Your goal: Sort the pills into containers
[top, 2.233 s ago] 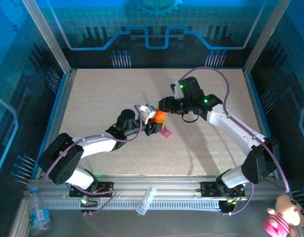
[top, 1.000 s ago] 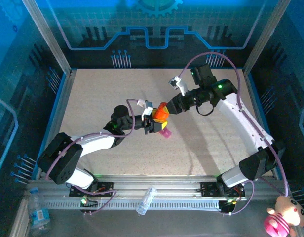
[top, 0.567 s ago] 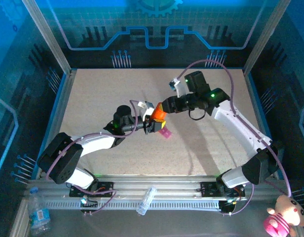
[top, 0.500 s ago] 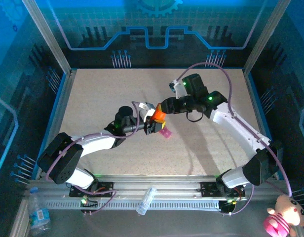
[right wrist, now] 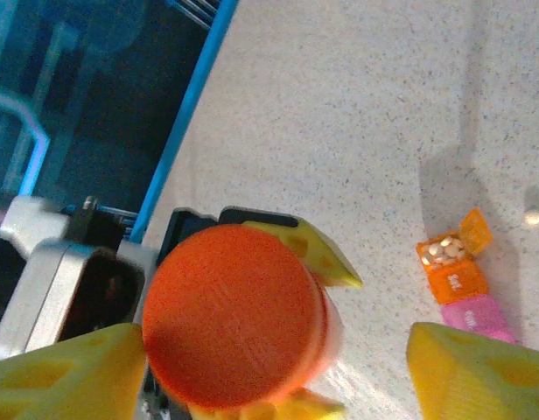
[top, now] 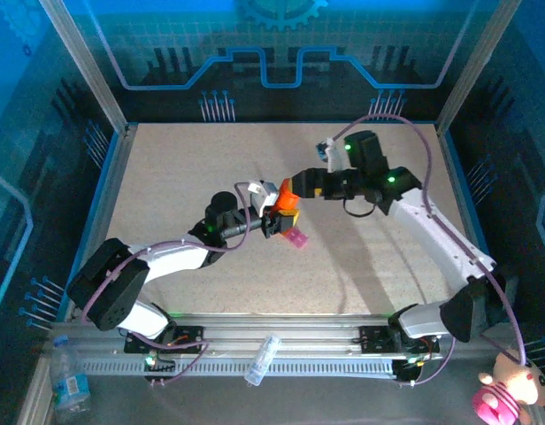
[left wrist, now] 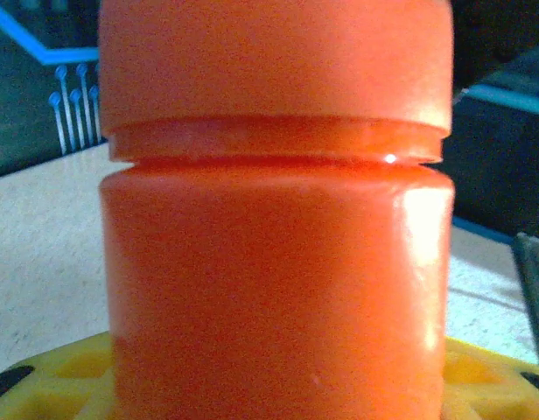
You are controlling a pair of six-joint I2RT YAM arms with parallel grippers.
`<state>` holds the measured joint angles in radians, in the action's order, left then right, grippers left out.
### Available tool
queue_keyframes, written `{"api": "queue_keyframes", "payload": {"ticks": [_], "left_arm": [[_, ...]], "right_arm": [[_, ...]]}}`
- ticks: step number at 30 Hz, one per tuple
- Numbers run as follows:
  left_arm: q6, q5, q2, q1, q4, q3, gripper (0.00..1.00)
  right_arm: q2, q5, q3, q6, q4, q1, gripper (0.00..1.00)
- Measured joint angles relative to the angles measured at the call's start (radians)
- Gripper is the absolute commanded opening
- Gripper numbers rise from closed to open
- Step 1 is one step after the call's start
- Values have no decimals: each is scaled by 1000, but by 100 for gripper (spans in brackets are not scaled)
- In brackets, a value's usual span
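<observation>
left gripper [top: 272,218]: clamped on orange pill bottle [top: 287,200], frame centre | right gripper [top: 299,188]: jaws spread wide either side of bottle cap [right wrist: 227,315] | containers [right wrist: 458,278]: right of cap, apart from both grippers, orange lid open

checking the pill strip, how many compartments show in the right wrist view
3: an open orange one with pills, a shut orange one below it, then a pink one; more may lie hidden beyond it.

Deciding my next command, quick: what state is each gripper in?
Left gripper: closed, holding the orange bottle.
Right gripper: open, fingers apart on either side of the bottle's cap.
</observation>
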<state>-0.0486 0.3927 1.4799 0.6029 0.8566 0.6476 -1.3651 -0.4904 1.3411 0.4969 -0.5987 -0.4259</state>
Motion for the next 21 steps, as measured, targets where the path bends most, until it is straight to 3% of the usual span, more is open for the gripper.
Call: {"api": "queue_keyframes", "payload": {"ticks": [9,16,21], "left_arm": [[-109,217,-3,-44,106,3,0],[-143,299,-3,-44,113,19,0],[-163,320,-3,-44,115,19,0]], "right_arm": [[-48,-87,316,-319,-298,40,87],[-164,-27,434,-435,-459,-58,87],[-200,23,448,-469,-516,-100,80]]}}
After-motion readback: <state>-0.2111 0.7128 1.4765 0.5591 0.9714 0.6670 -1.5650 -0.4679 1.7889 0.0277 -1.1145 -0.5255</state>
